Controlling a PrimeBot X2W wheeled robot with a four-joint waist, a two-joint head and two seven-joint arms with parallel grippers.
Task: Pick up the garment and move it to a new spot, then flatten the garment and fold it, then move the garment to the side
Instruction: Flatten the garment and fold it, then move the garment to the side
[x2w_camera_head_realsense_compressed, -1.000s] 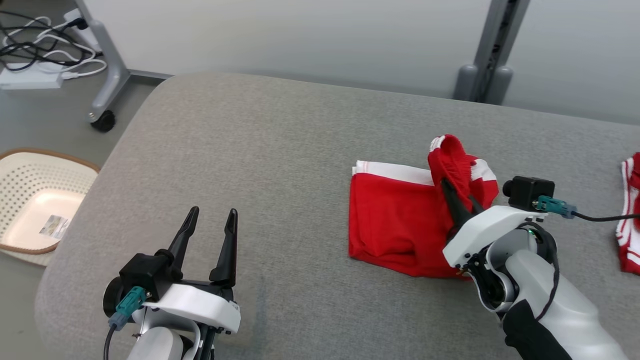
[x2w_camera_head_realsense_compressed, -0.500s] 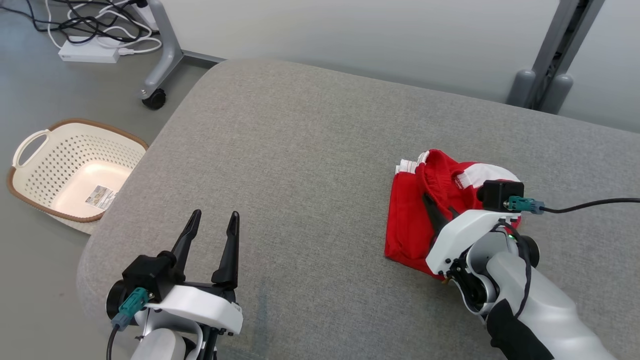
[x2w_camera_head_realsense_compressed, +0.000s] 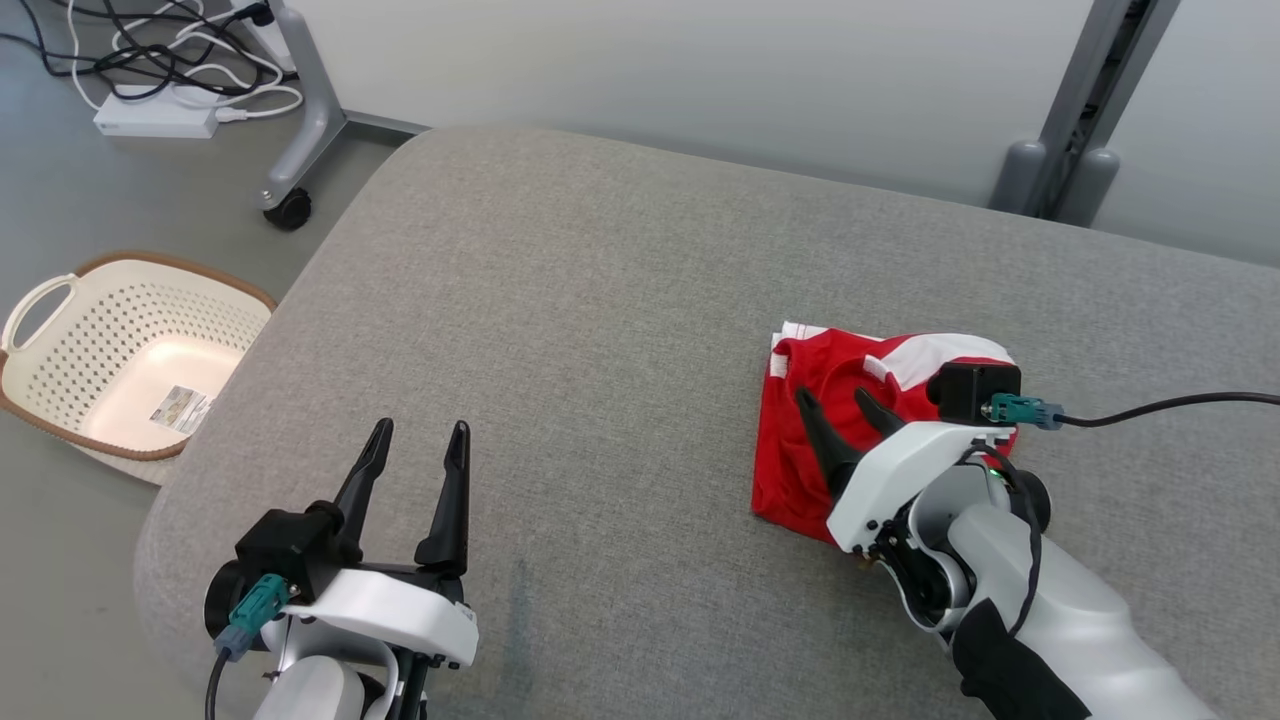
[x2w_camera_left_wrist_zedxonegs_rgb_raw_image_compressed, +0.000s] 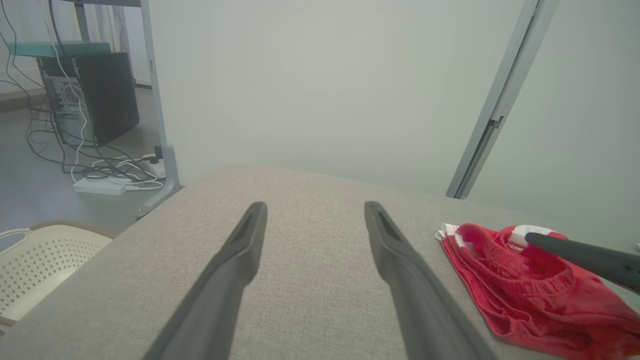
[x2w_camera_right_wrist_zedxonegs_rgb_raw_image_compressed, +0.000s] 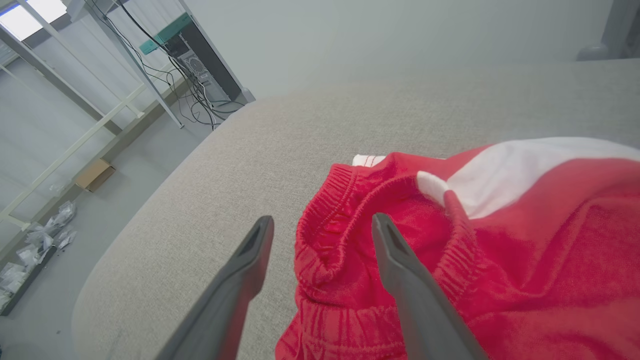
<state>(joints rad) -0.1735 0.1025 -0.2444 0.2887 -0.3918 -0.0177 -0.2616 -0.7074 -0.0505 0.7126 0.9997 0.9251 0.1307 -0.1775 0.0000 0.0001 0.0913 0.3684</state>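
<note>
The garment (x2w_camera_head_realsense_compressed: 800, 470) is a pair of red shorts with white trim, folded into a compact bundle on the grey cushioned table (x2w_camera_head_realsense_compressed: 600, 300). My right gripper (x2w_camera_head_realsense_compressed: 835, 403) stands open just above its elastic waistband (x2w_camera_right_wrist_zedxonegs_rgb_raw_image_compressed: 325, 240), with the fabric lying slack between and under the spread fingers. The same garment (x2w_camera_left_wrist_zedxonegs_rgb_raw_image_compressed: 525, 285) lies at the right of the left wrist view, with a dark finger of the right gripper over it. My left gripper (x2w_camera_head_realsense_compressed: 418, 440) is open over bare table at the near left, holding nothing.
A cream perforated laundry basket (x2w_camera_head_realsense_compressed: 60, 300) stands on the floor to the left of the table. Cables and a power strip (x2w_camera_head_realsense_compressed: 155, 115) lie on the floor at the far left beside a wheeled stand leg (x2w_camera_head_realsense_compressed: 290, 205). A grey post (x2w_camera_head_realsense_compressed: 1075, 120) rises behind the table.
My right gripper has opened and let go of the garment, which has settled flatter onto the table. The head camera has shifted slightly. The left arm has moved slightly sideways.
</note>
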